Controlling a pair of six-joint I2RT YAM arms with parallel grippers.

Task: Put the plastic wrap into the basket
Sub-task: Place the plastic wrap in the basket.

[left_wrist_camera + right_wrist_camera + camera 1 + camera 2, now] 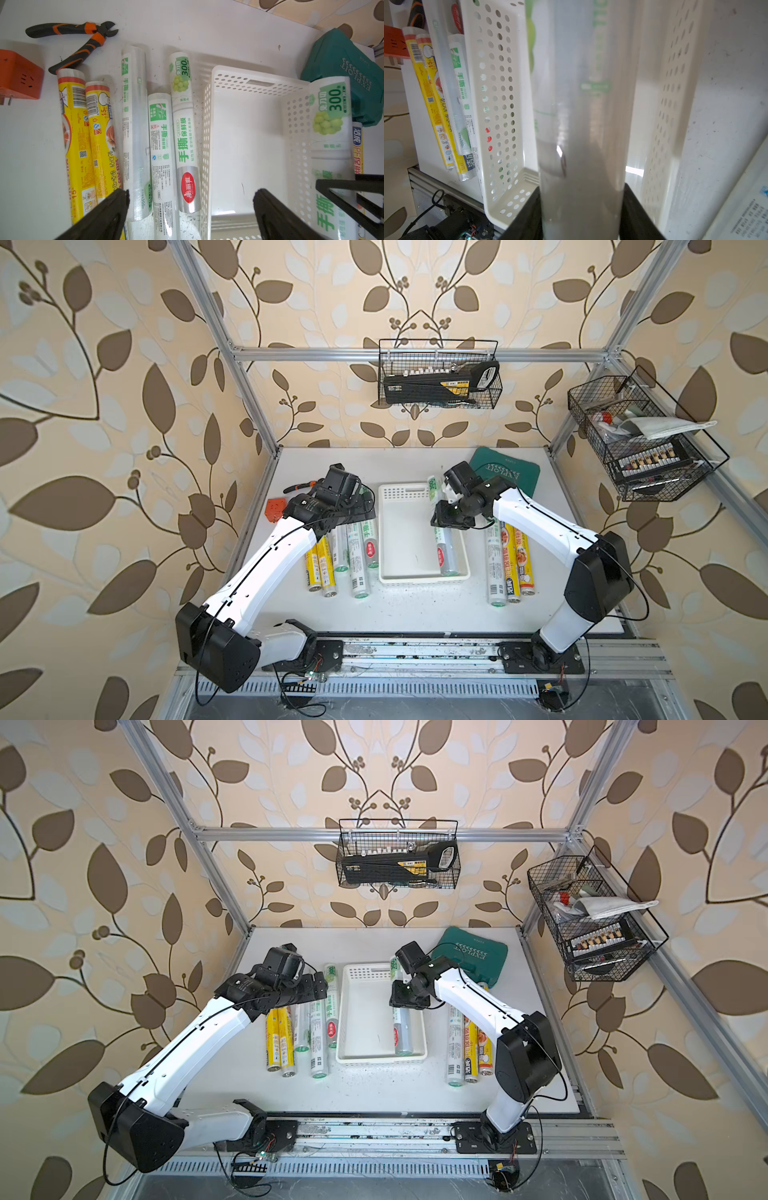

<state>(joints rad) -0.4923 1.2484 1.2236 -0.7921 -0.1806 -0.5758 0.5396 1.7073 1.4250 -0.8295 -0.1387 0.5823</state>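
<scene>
**A:** What has the right gripper (446, 519) got?

**B:** Its jaws are pinched on a white-and-green roll of plastic wrap (446, 556), about midway along. In the right wrist view the black fingers (639, 216) press against both flanks of that roll.

**A:** Where does it sit against the basket (385, 531)?

**B:** Over the inside, along the long wall on that gripper's arm side. From the grip, the silver end runs back toward the robot's base into the near corner. The green-printed end reaches forward over the far rim. I cannot tell whether the low end touches the floor.

**A:** And the left gripper (192, 194)?

**B:** Spread wide, with nothing between the jaws. One finger is above the loose rolls, the other above the bare basket floor. The basket's left wall runs beneath the gap.

**A:** What else lies around them?

**B:** Five loose rolls (162, 145), two yellow and three white-green, lie side by side on the table (415, 614) under the left gripper, just outside the basket. Beyond them are pliers (83, 39) and an orange plug (18, 76). Three more rolls (512, 568) lie under the right arm, outside the basket, and a green case (505, 468) is past the right gripper.
</scene>
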